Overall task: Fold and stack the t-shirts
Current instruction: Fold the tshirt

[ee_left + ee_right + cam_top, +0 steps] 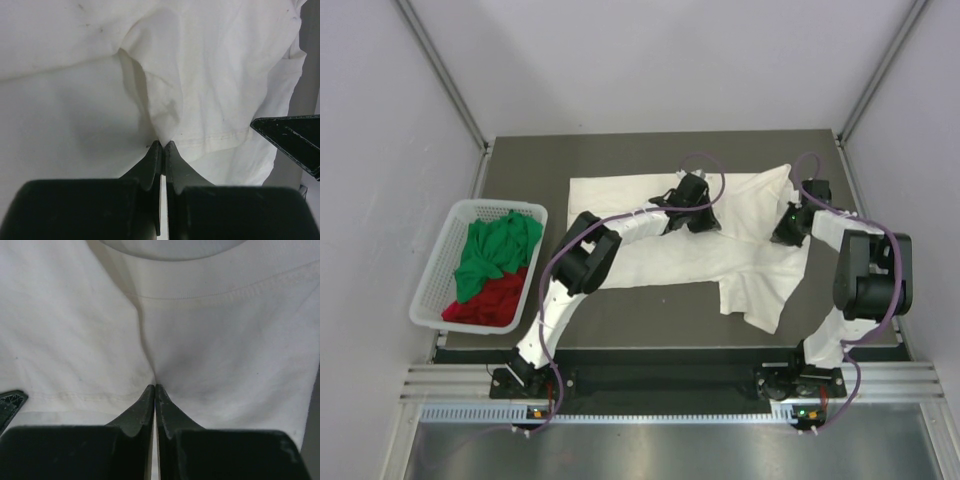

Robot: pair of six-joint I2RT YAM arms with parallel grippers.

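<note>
The cream-white t-shirt (pixel 685 265) lies spread across the dark table, with one part hanging toward the front at the right. My left gripper (pixel 702 222) presses down on its middle and is shut on a pinched fold of the cloth (pixel 170 112); the left gripper (pixel 163 144) has its tips together. My right gripper (pixel 788 232) sits near the shirt's right edge. The right gripper (pixel 155 386) is likewise shut on a pucker of white cloth (pixel 210 365) below a stitched hem. The green t-shirt (pixel 492 248) and red t-shirt (pixel 488 302) lie crumpled in the basket.
The white mesh basket (pixel 470 207) stands at the table's left edge. Grey walls close in the table at the back and sides. A dark finger (pixel 292 142) of the other gripper shows at the right of the left wrist view.
</note>
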